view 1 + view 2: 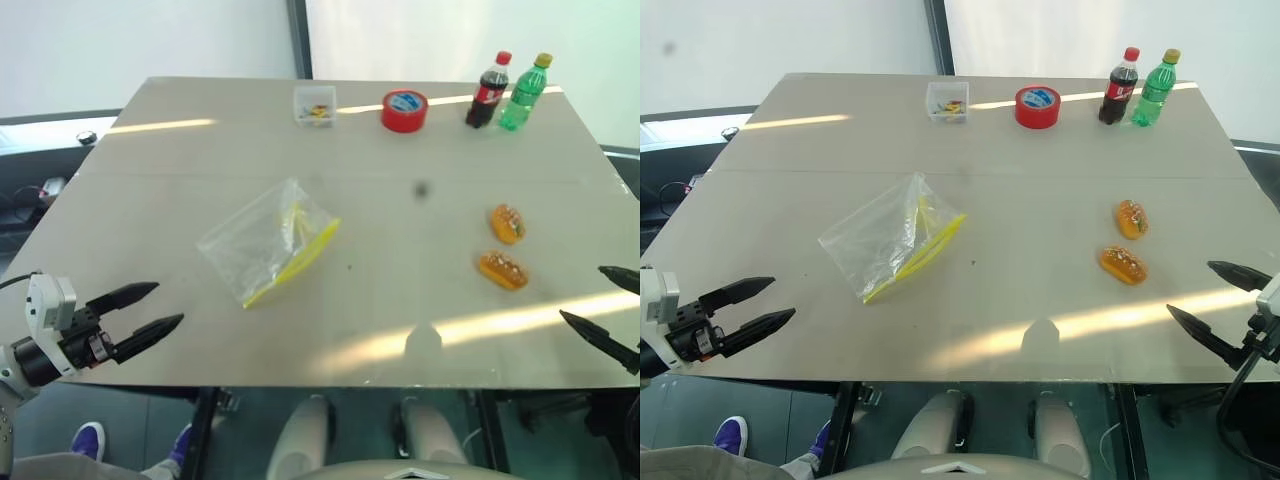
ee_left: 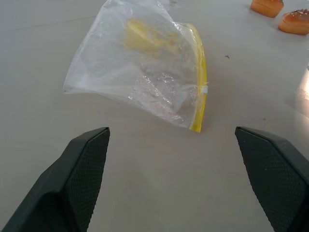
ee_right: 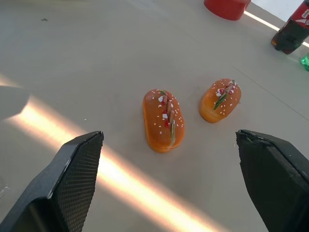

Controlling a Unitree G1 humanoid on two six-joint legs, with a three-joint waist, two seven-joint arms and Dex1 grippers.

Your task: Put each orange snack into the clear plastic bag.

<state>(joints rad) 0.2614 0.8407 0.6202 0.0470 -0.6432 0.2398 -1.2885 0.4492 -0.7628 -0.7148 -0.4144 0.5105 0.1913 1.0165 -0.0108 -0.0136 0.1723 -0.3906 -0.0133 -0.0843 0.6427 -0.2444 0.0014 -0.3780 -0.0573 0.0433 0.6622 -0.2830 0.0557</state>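
At the near left edge of the table the left gripper hangs with its 2 black fingers spread wide and nothing between them, aimed inward across the tabletop. Ahead of it and toward the middle lies the clear plastic bag, flat and crinkled, its yellow seal strip on the side facing the snacks and running slantwise from near-left to far-right. In the left wrist view the bag sits well apart from the fingertips, so this arm is plainly the nearer one to the bag. Further right, on bare table, the 2 orange snacks rest close together without touching: the farther snack and the nearer snack. Each is an oval bun, the nearer one's long axis running roughly along the line of the right gripper's approach, as the right wrist view shows. The right gripper waits at the near right edge, fingers likewise spread and empty, with the nearer snack just ahead and inward of it. By my reading nothing is bagged yet, and the coming move likely belongs to the right arm: reach forward and left to the nearer snack, closing across its short width.
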